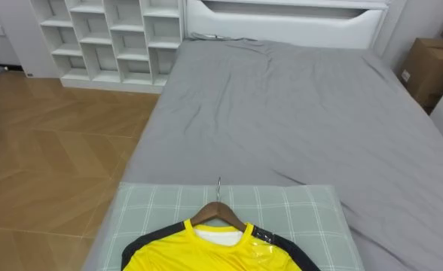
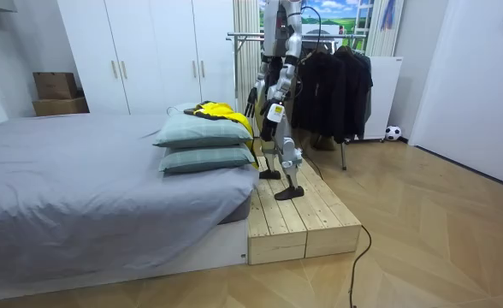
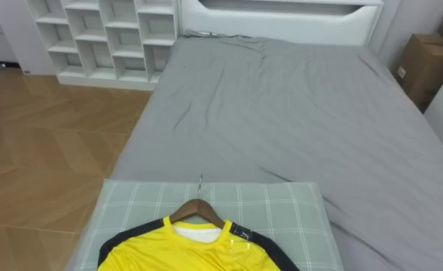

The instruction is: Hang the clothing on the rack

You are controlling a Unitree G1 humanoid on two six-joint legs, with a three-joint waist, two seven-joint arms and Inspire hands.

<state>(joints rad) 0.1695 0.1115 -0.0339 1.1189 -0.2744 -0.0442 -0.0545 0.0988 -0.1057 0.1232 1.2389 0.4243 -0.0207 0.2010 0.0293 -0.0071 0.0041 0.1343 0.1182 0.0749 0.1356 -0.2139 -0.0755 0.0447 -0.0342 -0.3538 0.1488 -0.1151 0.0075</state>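
Left eye view: yellow jersey [image 1: 206, 252], likely soft, light and slippery, lies on a wooden hanger [image 1: 218, 214] atop a checked pillow [image 1: 300, 203]. Best hold: the stiff hanger neck. Room view: hands [image 2: 269, 131] hang low; whether they are open or closed, cannot tell.

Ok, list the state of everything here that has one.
yellow shirt: on its wooden hanger, lying on the checked pillow, not hung.
wooden hanger: in the shirt's collar, hook free.
checked pillow: stacked on a second pillow.
bed: made, grey cover creased.
shelf unit: open-fronted, compartments bare.
cardboard box: shut.
wardrobe doors: shut.
dark clothes: hanging on the rack.
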